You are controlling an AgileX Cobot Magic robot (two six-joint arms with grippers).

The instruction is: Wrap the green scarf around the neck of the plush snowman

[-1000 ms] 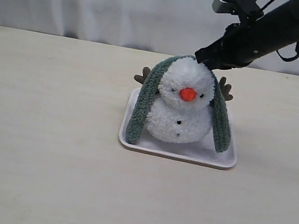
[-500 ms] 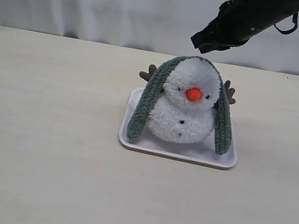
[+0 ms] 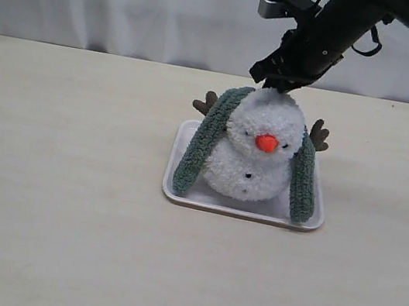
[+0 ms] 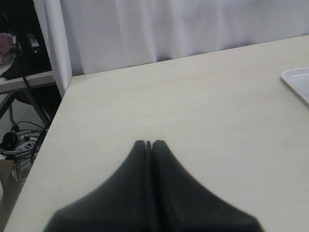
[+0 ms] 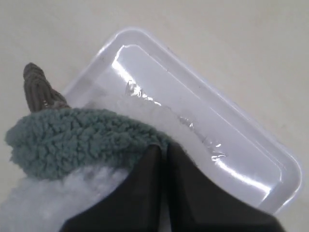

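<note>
Green scarf [image 3: 206,134] lies over the plush snowman [image 3: 254,161], across its head.
Right fingers [image 5: 145,193], pressed together, touch the scarf atop the snowman; slide it down behind the head gently, without toppling him.

The left claw [image 4: 148,143], jaws pressed together, hangs above the pale desk [image 4: 193,106]. A white curtain [image 4: 169,24] stands behind it, and what looks like a tray [image 4: 298,82] corner shows farther off.
</note>
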